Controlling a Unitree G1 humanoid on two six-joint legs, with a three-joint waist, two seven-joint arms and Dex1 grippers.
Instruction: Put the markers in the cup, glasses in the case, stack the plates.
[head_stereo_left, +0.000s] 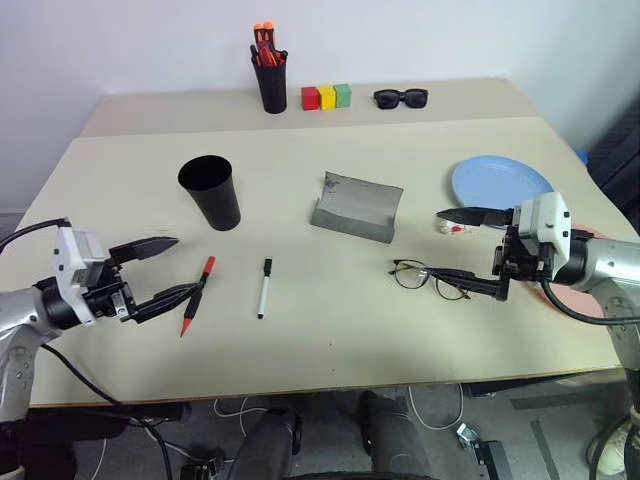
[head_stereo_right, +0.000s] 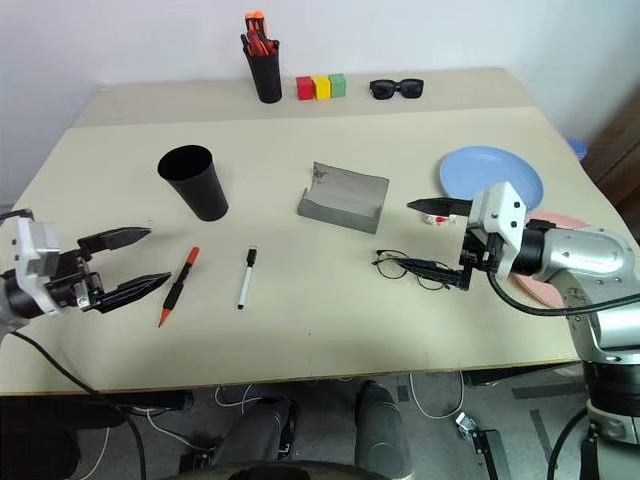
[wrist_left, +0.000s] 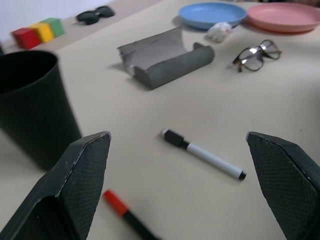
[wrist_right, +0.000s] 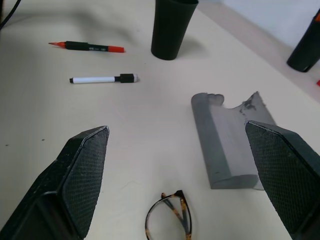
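While nothing is sorted yet: all three jobs remain.
Markers (head_stereo_left: 197, 294): loose, cup's (head_stereo_left: 211, 192) 6 o'clock.
Glasses (head_stereo_left: 430, 277): outside case (head_stereo_left: 356, 207).
Plates (head_stereo_left: 498, 183): unstacked.
Both grippers: jaws spread, empty.

The beige tabletop (head_stereo_left: 330, 330) is carrying it all: black cup (head_stereo_left: 211, 192) standing upright, red marker (head_stereo_left: 197, 295) and white marker (head_stereo_left: 264, 287) lying just beside each other, grey case (head_stereo_left: 356, 207) sitting open mid-table, glasses (head_stereo_left: 429, 276) lying near it, blue plate (head_stereo_left: 500, 183) and pink plate (wrist_left: 285, 16) resting side by side, and pen pot (head_stereo_left: 270, 80), coloured blocks (head_stereo_left: 327, 96) and sunglasses (head_stereo_left: 401, 97) lining the far edge.
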